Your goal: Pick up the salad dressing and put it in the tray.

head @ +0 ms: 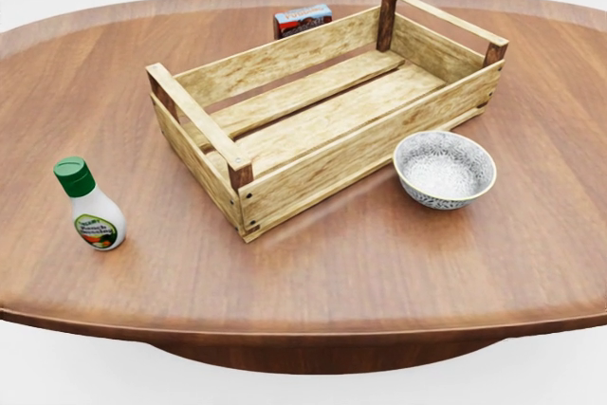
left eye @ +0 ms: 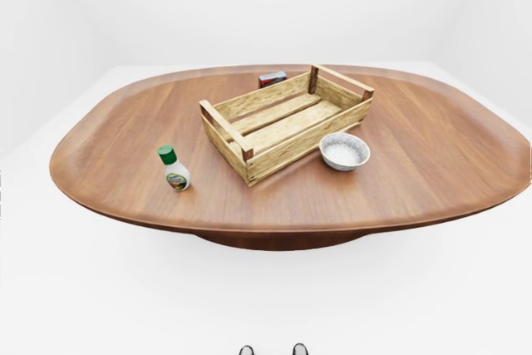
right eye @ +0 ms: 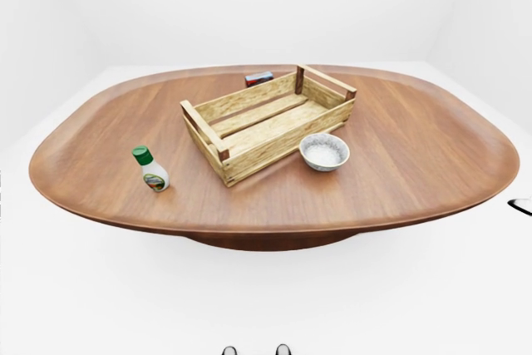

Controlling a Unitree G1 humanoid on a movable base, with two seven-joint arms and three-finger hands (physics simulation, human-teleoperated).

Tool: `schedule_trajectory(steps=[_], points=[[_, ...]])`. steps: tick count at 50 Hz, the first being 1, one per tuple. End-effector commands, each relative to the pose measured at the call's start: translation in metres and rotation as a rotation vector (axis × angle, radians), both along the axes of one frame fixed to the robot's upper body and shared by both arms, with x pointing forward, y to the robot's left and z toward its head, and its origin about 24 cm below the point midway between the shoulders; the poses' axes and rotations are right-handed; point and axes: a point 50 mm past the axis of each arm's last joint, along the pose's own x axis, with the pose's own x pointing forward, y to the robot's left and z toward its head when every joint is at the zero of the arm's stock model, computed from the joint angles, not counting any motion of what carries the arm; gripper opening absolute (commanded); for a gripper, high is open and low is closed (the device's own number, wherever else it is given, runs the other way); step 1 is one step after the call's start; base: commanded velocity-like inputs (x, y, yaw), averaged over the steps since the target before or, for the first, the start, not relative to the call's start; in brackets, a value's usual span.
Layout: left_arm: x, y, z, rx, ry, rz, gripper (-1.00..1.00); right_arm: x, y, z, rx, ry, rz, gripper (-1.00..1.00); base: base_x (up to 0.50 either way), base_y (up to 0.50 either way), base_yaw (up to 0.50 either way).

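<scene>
The salad dressing (head: 89, 206) stood upright on the wooden counter (head: 398, 263), off to the left in the head view, well apart from the tray (head: 322, 111), which sat empty at an angle across the middle. A patterned bowl (head: 444, 169) rested just beside the tray's right-hand long side, and a small red box (head: 303, 19) lay beyond its upper wall. Only the tips of the robot's hands showed, at the picture edges, so their grip couldn't be told.
</scene>
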Motion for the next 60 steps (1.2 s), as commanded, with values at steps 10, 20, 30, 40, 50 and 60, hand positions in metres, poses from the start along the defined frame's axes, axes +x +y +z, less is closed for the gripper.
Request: schedule_trajectory(steps=[10,20,30,40,50,60], points=[[-0.006,0.003,0.001,0.004,-0.001,0.024,1.0,0.005,0.014,0.001,-0.054,0.016,0.034,1.0,0.32,0.46,0.0],[-0.007,0.001,0.003,0.012,-0.004,0.024,1.0,0.003,0.019,0.005,-0.055,-0.024,0.097,1.0,0.45,0.25,0.0],[-0.008,0.001,0.004,0.018,-0.006,0.026,1.0,0.01,0.012,-0.007,0.008,0.01,0.124,1.0,0.5,0.05,0.0],[-0.007,0.004,0.001,0.003,0.004,0.028,1.0,0.01,0.013,-0.01,0.017,0.023,0.128,1.0,0.5,0.01,0.0],[-0.009,0.004,0.001,0.001,0.002,0.03,1.0,0.014,0.019,-0.012,-0.039,0.084,0.096,1.0,0.46,0.29,0.0],[-0.008,0.007,-0.002,-0.012,0.009,0.032,1.0,0.011,0.025,-0.004,-0.079,0.057,0.092,1.0,0.46,0.35,0.0]])
